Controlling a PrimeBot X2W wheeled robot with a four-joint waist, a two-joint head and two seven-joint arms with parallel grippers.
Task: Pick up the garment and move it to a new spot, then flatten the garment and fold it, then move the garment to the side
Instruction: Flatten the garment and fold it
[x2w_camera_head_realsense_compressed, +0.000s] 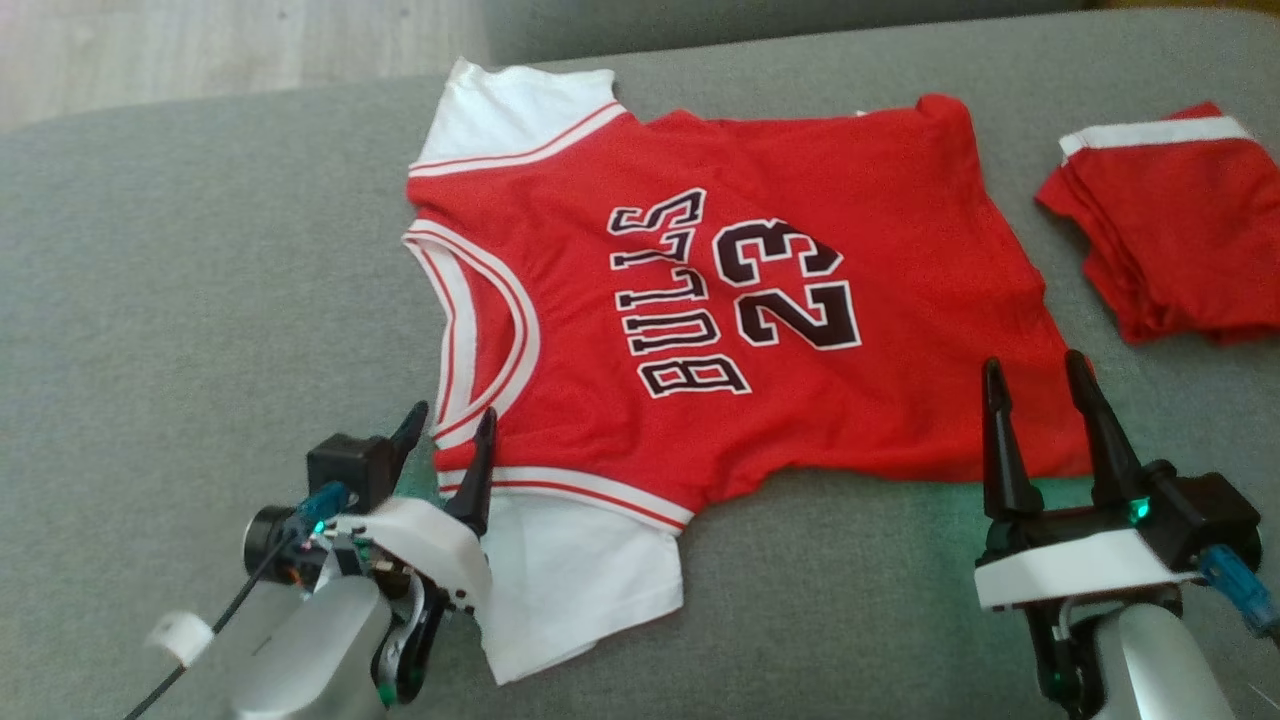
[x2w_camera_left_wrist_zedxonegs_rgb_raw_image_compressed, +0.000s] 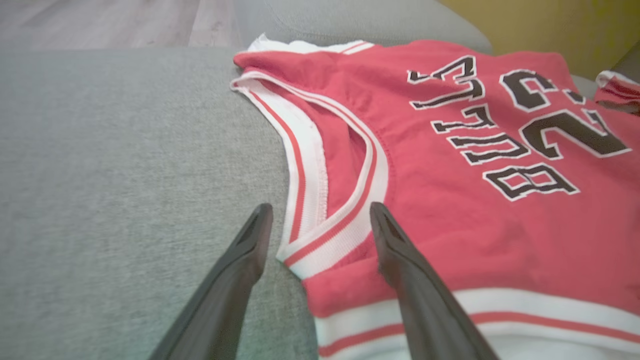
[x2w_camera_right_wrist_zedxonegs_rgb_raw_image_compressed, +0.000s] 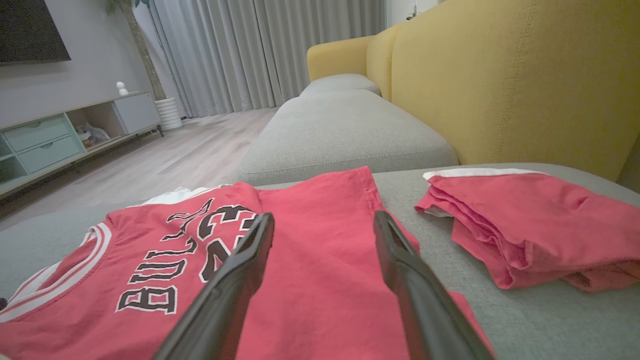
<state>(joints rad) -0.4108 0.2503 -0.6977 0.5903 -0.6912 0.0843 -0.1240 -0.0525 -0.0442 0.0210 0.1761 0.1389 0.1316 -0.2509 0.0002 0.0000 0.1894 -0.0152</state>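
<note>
The garment (x2w_camera_head_realsense_compressed: 720, 300) is a red jersey with white sleeves and black "BULLS 23" lettering, spread flat on the grey sofa cushion (x2w_camera_head_realsense_compressed: 180, 300). Its collar points left, its hem right. My left gripper (x2w_camera_head_realsense_compressed: 450, 425) stands open at the near end of the collar; in the left wrist view the collar trim (x2w_camera_left_wrist_zedxonegs_rgb_raw_image_compressed: 325, 235) lies between the two fingers (x2w_camera_left_wrist_zedxonegs_rgb_raw_image_compressed: 400, 265). My right gripper (x2w_camera_head_realsense_compressed: 1035, 380) is open over the jersey's near hem corner, with red cloth (x2w_camera_right_wrist_zedxonegs_rgb_raw_image_compressed: 320, 260) showing between its fingers (x2w_camera_right_wrist_zedxonegs_rgb_raw_image_compressed: 240, 270). Neither gripper holds anything.
A folded red garment with a white band (x2w_camera_head_realsense_compressed: 1170, 230) lies on the cushion to the right, close to the jersey's hem. A yellow sofa back (x2w_camera_right_wrist_zedxonegs_rgb_raw_image_compressed: 500, 80) rises behind it. Wooden floor (x2w_camera_head_realsense_compressed: 220, 50) lies beyond the cushion's far left edge.
</note>
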